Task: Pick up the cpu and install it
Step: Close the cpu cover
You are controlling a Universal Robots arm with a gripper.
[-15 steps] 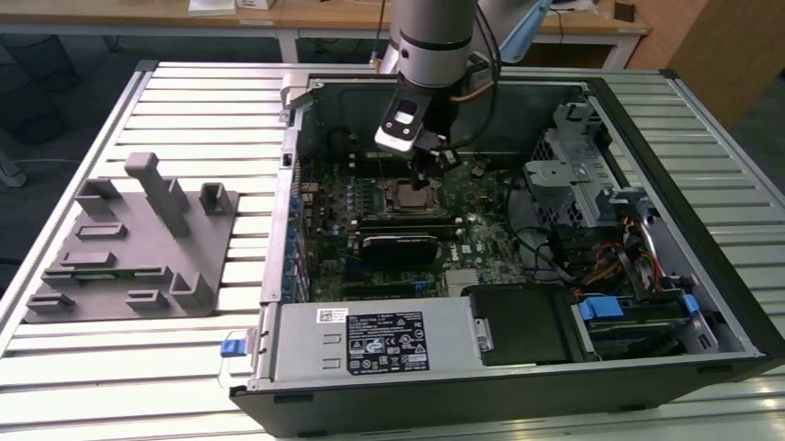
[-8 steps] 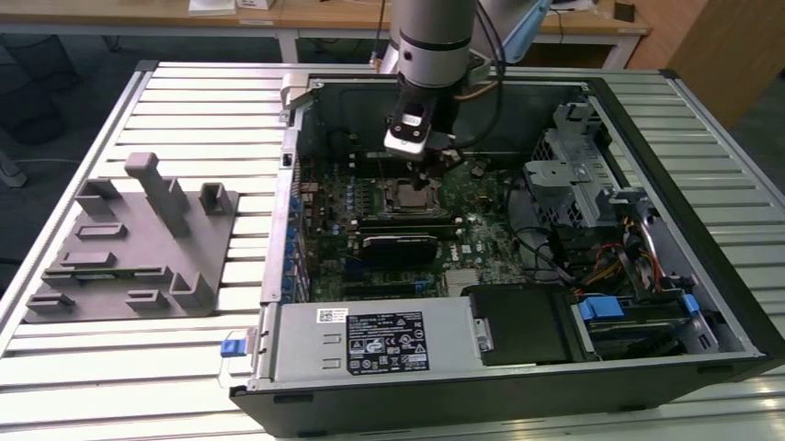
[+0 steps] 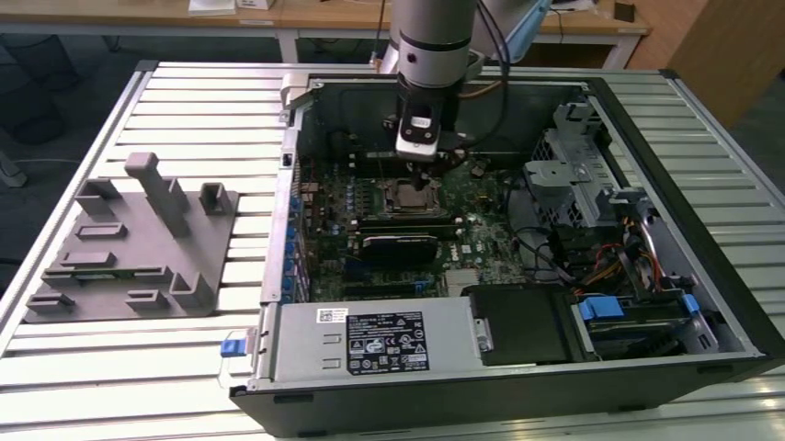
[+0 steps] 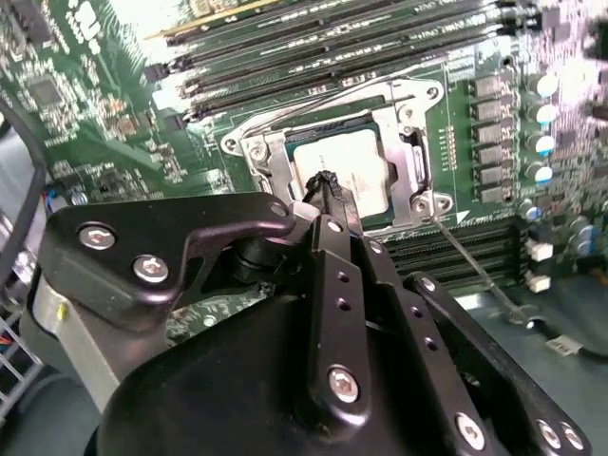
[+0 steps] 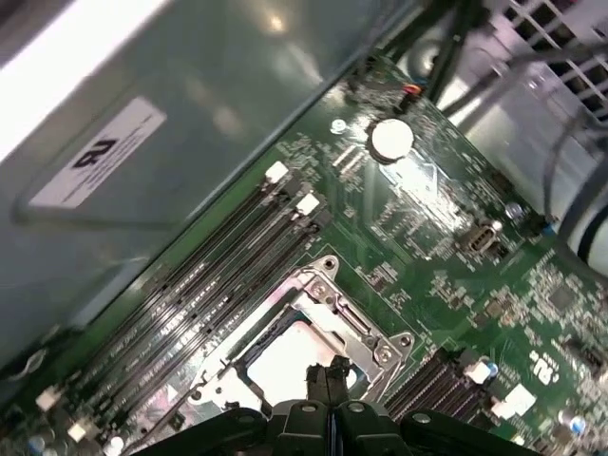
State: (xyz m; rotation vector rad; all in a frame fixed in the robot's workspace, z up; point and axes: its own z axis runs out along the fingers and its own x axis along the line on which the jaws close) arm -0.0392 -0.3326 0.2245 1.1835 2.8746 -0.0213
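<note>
The cpu (image 4: 353, 179) is a silvery square chip lying flat inside the metal socket frame (image 4: 271, 166) on the green motherboard; it appears pale (image 5: 285, 361) in the first wrist view. My gripper (image 4: 328, 183) hovers just above the chip's edge with its two black fingers pressed together and nothing between them. The first wrist view has the same shut fingertips (image 5: 328, 373) over the socket frame (image 5: 356, 323). In the exterior view the gripper (image 3: 417, 154) hangs inside the open computer case, right above the socket (image 3: 411, 196).
Memory slots (image 4: 313, 52) run beside the socket. A black block (image 3: 395, 246) sits on the board nearer the camera. A drive cage (image 3: 576, 184) and cables fill the case on the exterior view's right. A grey fixture (image 3: 129, 248) stands on the slatted table (image 3: 184, 367).
</note>
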